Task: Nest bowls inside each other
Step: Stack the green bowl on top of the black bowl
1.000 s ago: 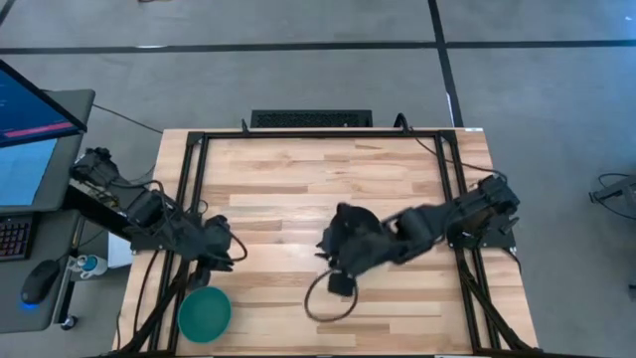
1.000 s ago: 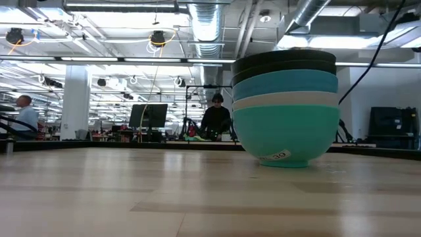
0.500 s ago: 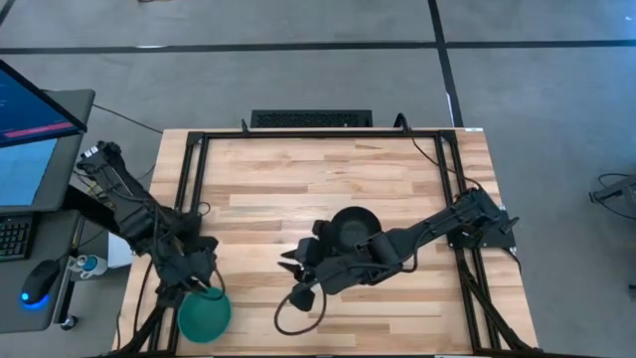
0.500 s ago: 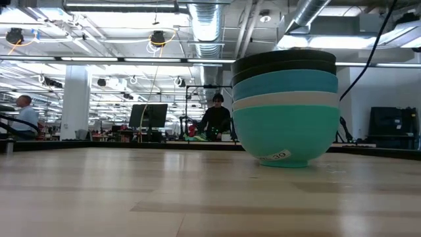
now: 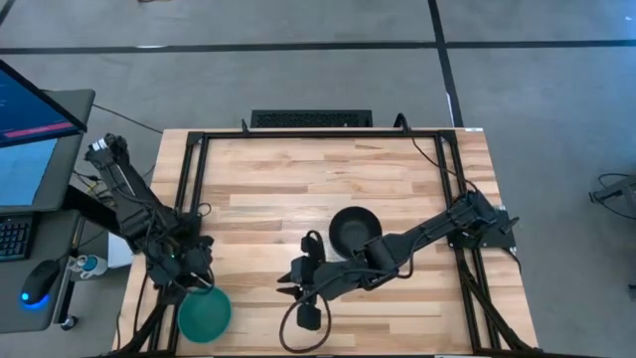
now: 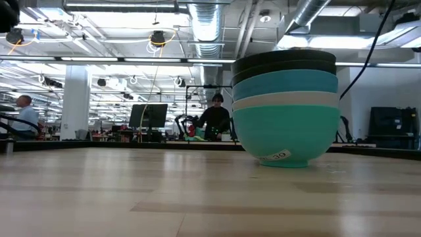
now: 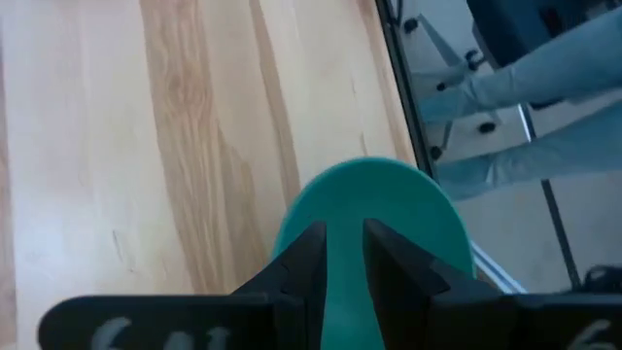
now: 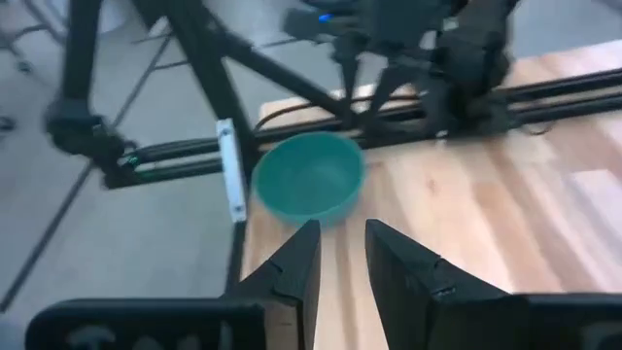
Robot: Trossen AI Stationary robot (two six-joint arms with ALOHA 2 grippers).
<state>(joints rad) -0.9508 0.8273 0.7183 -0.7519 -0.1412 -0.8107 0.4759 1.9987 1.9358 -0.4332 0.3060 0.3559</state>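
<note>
Five bowls stand nested in a stack mid-table, resting on the bottom bowl's foot: two black on top, then blue, white and cyan at the bottom. A teal-green bowl sits alone near the table's near-left corner. My left gripper hovers over that bowl's far rim, fingers a narrow gap apart, with the bowl below them. My right gripper is left of the stack and points at the teal-green bowl, fingers narrowly apart.
Black frame rails run along the table's left and right sides. A cable loop hangs by the right wrist near the near edge. Bare wood lies toward the far edge. People are in the room behind.
My right gripper has drawn away from over the stack toward the table's left and near edge, uncovering the black top bowl. My left gripper has moved toward the near edge, up to the teal-green bowl. The stack has stayed still.
</note>
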